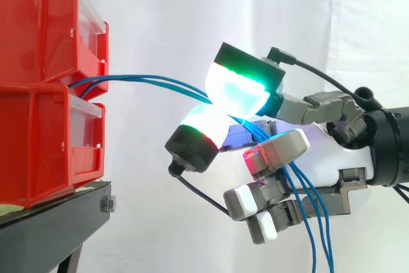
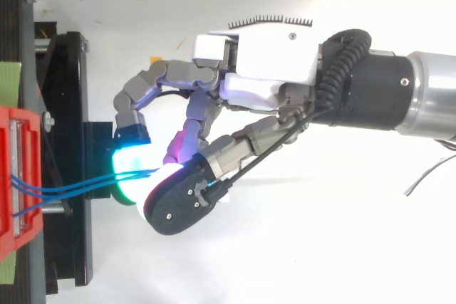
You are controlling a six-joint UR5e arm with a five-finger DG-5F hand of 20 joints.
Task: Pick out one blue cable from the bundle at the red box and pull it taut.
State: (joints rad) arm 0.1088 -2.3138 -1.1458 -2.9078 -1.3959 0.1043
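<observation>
Fingertips clamped together on blue cables, just right of the red bins.
Two glowing pads, one above and one below, pinch several blue strands between them; the hand comes in from the right. Cables leave the gap between the two stacked bins at left, run in a slight arc to the pinch, then hang down past the palm among the other, loosely curled fingers. Bins sit on a black stand.

Can't tell how many cables are actually pinched, the glowing pads cover them mid-frame. Lower right, they run off the bottom edge. Bins are cropped at the left edge, arm at the right.
</observation>
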